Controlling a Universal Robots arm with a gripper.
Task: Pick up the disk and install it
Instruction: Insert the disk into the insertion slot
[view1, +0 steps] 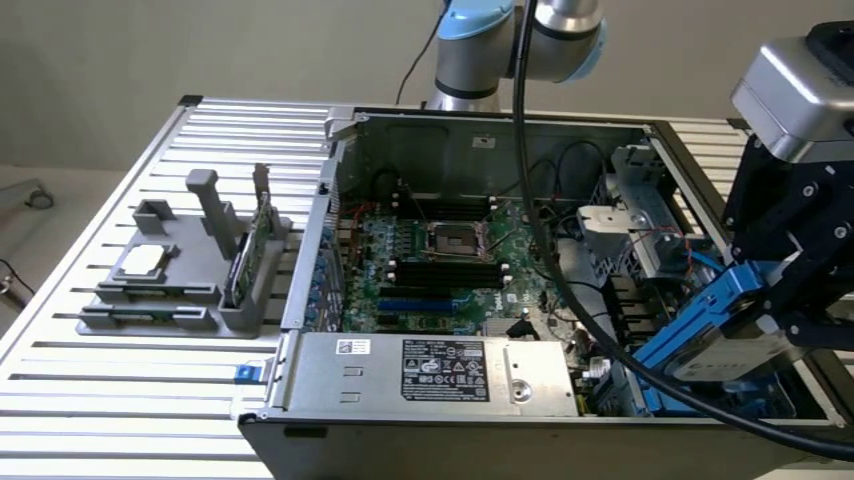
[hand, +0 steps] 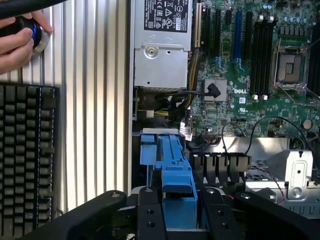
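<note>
The gripper is clamping its two black fingers on the sides of the blue carrier that is framing the one disk, holding it tilted over the open case at the exterior view's right. In my judgement, seating it well is depending on levelling the carrier with its bay and steering clear of the black cable. Beyond, one power supply is lying along the case's front. Farther in, one motherboard is lying flat. Outside the case, one grey holder is carrying one chip and one green card.
</note>
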